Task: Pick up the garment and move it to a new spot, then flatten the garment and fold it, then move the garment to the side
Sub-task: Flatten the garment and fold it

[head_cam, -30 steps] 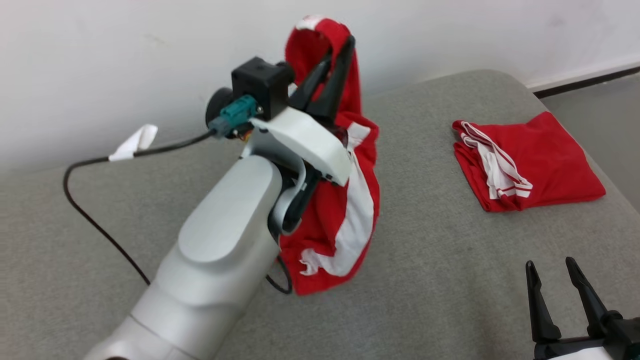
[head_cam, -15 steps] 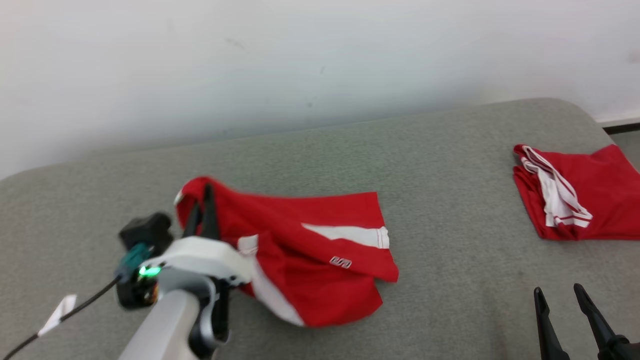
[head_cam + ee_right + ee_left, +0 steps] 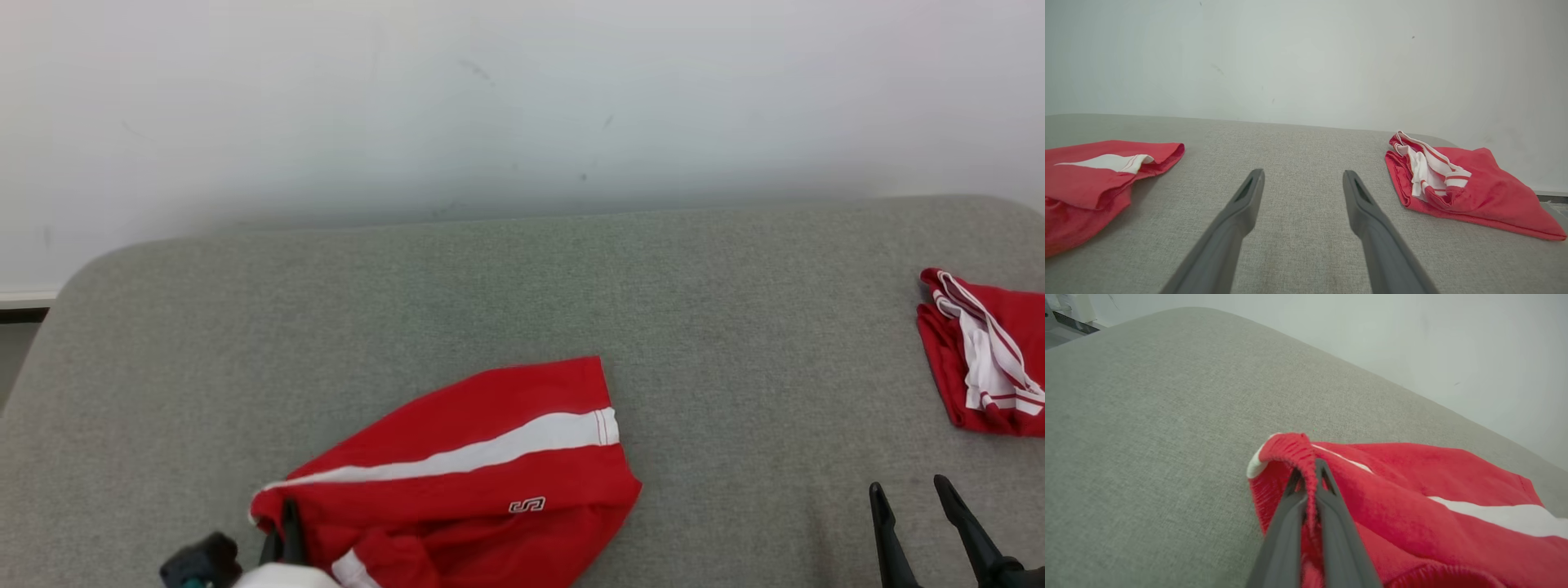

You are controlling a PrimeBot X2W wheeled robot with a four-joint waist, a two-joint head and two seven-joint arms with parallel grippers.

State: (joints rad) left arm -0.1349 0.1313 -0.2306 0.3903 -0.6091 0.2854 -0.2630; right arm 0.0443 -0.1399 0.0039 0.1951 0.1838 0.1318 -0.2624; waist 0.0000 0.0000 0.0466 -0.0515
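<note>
Through the head view I look at a pale wall (image 3: 522,98) behind a grey, fabric-covered bench (image 3: 522,278) with rounded corners. The garment (image 3: 490,482), red shorts with a white side stripe and a small white logo, lies spread out low and left of centre on the bench. At the far right edge sits a folded red cloth (image 3: 988,359) with white striped trim on top, well apart from the garment. My left gripper (image 3: 284,523) is at the bottom left, its dark fingers at the garment's near-left corner. My right gripper (image 3: 908,490) pokes up at the bottom right with its fingers parted, nearer the folded red cloth than the garment.

In the left wrist view, the left gripper (image 3: 1308,473) is pinched tight on a ridge of the ribbed waistband. Red fabric is squeezed between the fingers and folds over their tips. The rest of the garment (image 3: 1412,486) trails away to the right along the bench (image 3: 1147,416), with the white stripe running toward the lower right.

In the right wrist view, the right gripper (image 3: 1303,175) is spread wide and holds nothing, low over the bench (image 3: 1306,139). The garment (image 3: 1090,175) lies off to the left with its leg hem toward me. The folded red cloth (image 3: 1474,188) lies to the right, the closer of the two. Neither touches the fingers.
</note>
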